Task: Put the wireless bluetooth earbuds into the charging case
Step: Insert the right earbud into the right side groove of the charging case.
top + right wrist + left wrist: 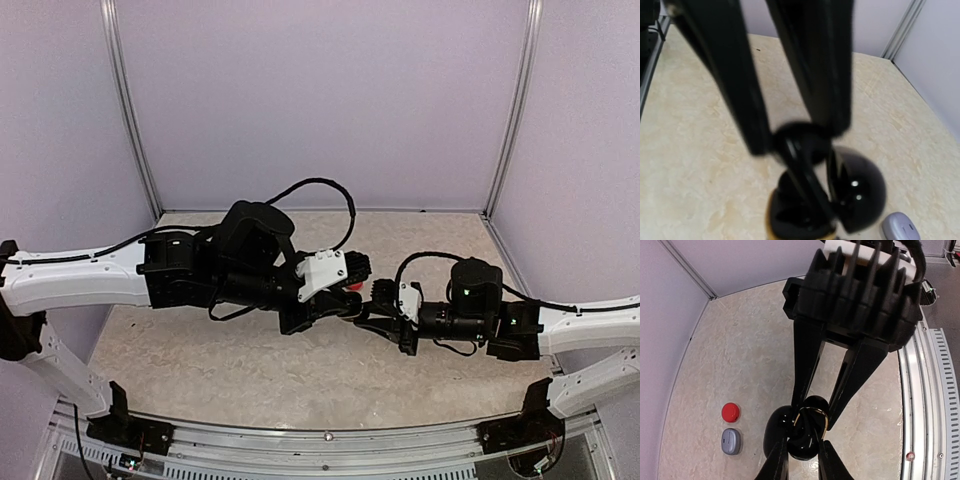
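Gripping glossy black rounded charging case [776,434], lid open, with left gripper [802,449], mid-table. Pinching small black earbud [815,403] at its mouth with right gripper [816,414]. Open beige marbled tabletop [740,355] all round; round red case [730,412], grey pebble case [731,441] together near wall [667,340], well apart. Grey case's mark unreadable

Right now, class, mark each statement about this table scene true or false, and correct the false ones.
1. The black case is shut. False: its lid stands open.
2. A red case and a grey case sit close together on the table. True.
3. The left gripper and the right gripper meet at the black case. True.
4. The red case is held in a gripper. False: it rests on the table, untouched.
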`<state>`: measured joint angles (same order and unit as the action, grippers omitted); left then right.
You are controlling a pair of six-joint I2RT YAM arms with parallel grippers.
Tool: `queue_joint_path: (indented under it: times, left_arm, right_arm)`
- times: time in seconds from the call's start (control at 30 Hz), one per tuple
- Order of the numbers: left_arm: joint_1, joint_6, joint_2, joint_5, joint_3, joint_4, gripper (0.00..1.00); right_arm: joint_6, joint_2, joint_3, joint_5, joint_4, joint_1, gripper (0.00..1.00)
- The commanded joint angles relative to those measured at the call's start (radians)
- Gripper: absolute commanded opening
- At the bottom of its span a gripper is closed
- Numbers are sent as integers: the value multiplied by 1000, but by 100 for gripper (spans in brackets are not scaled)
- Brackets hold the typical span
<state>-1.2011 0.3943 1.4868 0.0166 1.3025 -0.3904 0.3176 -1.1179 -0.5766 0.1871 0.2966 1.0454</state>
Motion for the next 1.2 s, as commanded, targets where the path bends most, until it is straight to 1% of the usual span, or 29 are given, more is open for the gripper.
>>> queue_joint_path:
  times: [0.0, 0.4, 0.63, 1.17]
  left_arm:
    - [-8, 3, -54, -11, -6, -17, 21]
    - [-17, 11, -36, -14, -6, -47, 21]
    - [-17, 8, -13, -64, 0, -44, 21]
    - [-20, 16, 10, -51, 22, -36, 21]
  right_arm:
    - [-6, 20, -12, -38, 23, 15, 0]
    - [-3, 24, -35, -37, 3, 14, 0]
    - [-1, 20, -41, -9, 1, 15, 0]
    - [11, -8, -53, -13, -14, 29, 0]
